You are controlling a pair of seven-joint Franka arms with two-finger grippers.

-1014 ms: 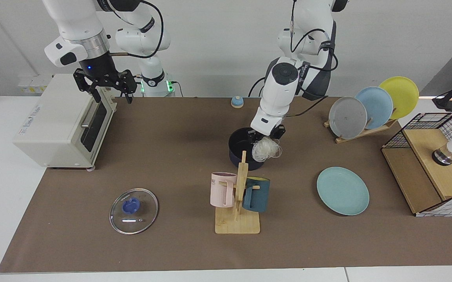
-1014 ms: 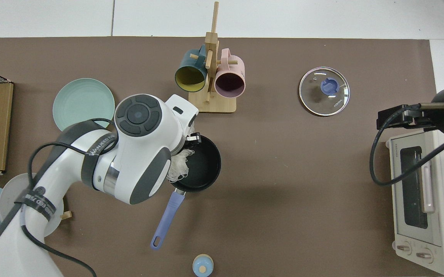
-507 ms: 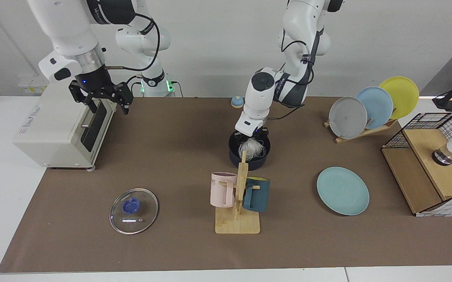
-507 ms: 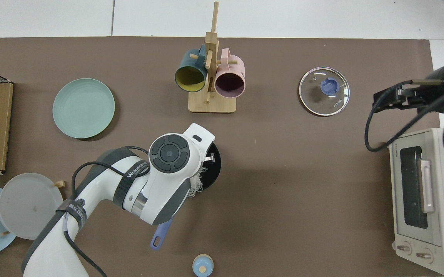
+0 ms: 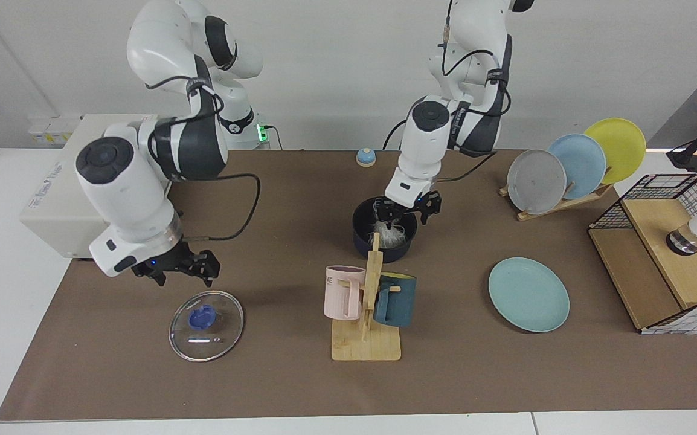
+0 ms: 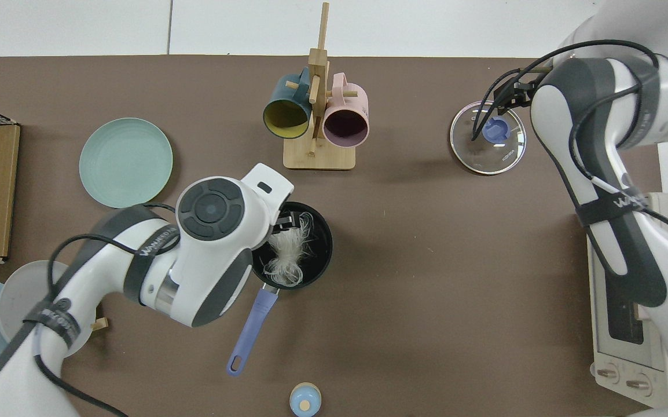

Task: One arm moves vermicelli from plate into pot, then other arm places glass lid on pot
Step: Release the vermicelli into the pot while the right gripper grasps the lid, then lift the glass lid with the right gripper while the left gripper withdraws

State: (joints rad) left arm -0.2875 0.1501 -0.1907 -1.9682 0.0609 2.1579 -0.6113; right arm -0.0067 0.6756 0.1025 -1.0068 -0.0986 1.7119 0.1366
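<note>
In the facing view, the left gripper (image 5: pixel 407 209) hangs over the pot (image 5: pixel 363 241) near the middle of the frame, its fingers spread wide and holding nothing. The vermicelli (image 5: pixel 388 231) lies inside the pot; in the top view the noodles (image 6: pixel 289 255) show as a pale tuft on the pot's black inside (image 6: pixel 319 243), with the long handle pointing toward the lower edge of the frame. The teal plate (image 5: pixel 528 294) sits bare at the lower right, well apart from the pot. At the lower left, the right gripper (image 5: pixel 176 269) hovers well above the far edge of the glass lid (image 5: pixel 206 325), fingers apart and not touching it. The lid lies flat on the brown mat (image 5: pixel 264 374).
</note>
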